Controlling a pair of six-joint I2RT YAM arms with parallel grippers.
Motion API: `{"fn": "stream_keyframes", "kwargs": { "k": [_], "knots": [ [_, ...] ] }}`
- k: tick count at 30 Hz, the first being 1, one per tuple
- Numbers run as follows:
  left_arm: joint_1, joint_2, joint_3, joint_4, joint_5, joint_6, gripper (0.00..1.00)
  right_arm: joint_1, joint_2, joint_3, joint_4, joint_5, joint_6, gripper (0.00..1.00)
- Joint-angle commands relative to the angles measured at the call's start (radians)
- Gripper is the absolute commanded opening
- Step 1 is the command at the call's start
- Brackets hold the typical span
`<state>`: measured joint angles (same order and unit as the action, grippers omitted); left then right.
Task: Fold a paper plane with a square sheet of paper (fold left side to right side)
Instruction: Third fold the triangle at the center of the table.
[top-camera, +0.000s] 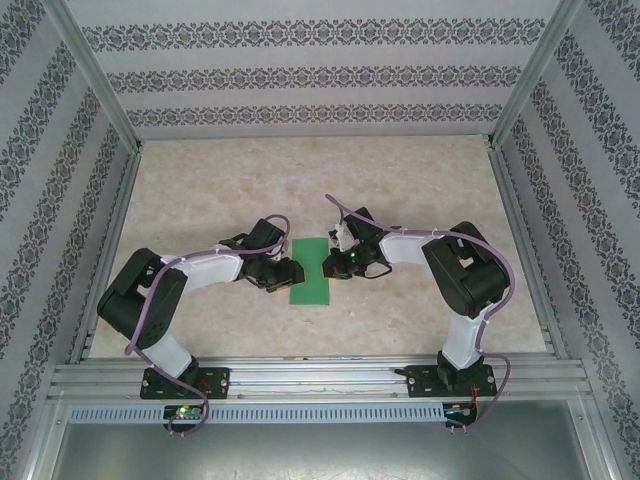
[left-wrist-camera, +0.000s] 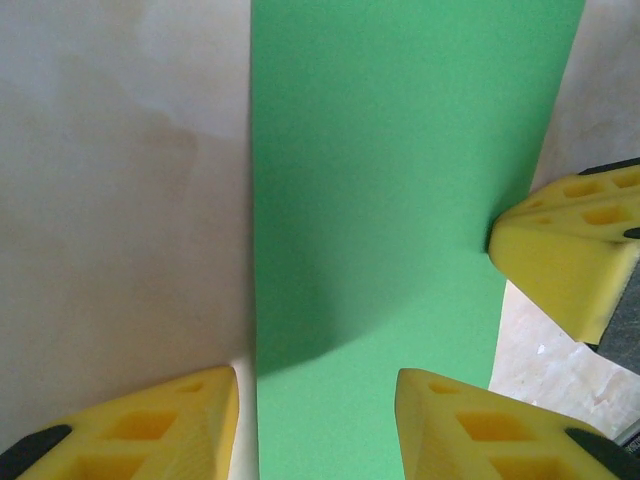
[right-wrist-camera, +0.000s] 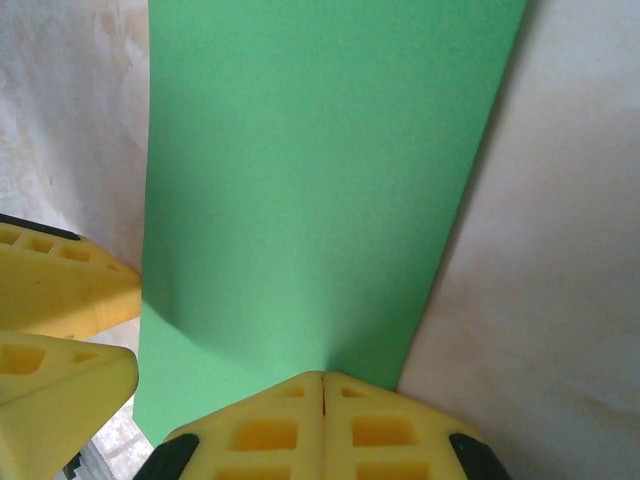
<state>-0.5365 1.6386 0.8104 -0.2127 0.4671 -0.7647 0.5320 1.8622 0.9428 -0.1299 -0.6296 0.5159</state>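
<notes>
- Square sheet of paper: bright green, flat on the table, midway between the two arms. Outline a narrow rectangle with its long sides running away from the bases. Judged to be the sheet doubled left over right, with the crease not yet firm.
- Right gripper: jaws closed tight together, tips set on the sheet's right edge. Slight dimple in the paper at the tips. Cannot tell whether pinching the edge or merely pressing it down.
- Left gripper: jaws standing apart, holding nothing. Straddles the sheet's other long edge, one jaw over bare table, the other over green.
- Step in hand, as judged: setting the lengthwise fold.
- Method, anchor: hold the right gripper down as a fixed pin so the layers cannot slide.
- Method, check: confirm the long edges lie flush before any firm pressure.
- Method, stroke: lower the left gripper onto the folded edge and sweep along it, low and slow, working away from the pinned point.
- Hazards: thin paper likely to skid on the smooth table, or to buckle ahead of a soft pad pushed too hard.
</notes>
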Motion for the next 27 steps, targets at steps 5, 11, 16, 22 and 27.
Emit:
{"fn": "stream_keyframes", "kwargs": {
  "k": [5, 11, 16, 22, 27],
  "knots": [
    [-0.015, 0.014, -0.007, 0.079, 0.038, -0.033, 0.45, -0.009, 0.028, -0.010, -0.080, 0.074, -0.025, 0.00],
    [-0.015, 0.001, -0.037, 0.174, 0.027, -0.087, 0.47, -0.009, 0.026, -0.010, -0.081, 0.073, -0.027, 0.00],
    [-0.005, -0.010, -0.026, 0.153, -0.013, -0.074, 0.50, -0.009, 0.024, -0.009, -0.084, 0.072, -0.028, 0.00],
    [0.024, 0.011, -0.012, 0.187, 0.020, -0.064, 0.50, -0.009, 0.025, -0.009, -0.088, 0.071, -0.032, 0.00],
    [0.040, 0.023, 0.008, 0.166, 0.024, -0.041, 0.50, -0.009, 0.025, -0.006, -0.092, 0.074, -0.037, 0.00]
  ]
}}
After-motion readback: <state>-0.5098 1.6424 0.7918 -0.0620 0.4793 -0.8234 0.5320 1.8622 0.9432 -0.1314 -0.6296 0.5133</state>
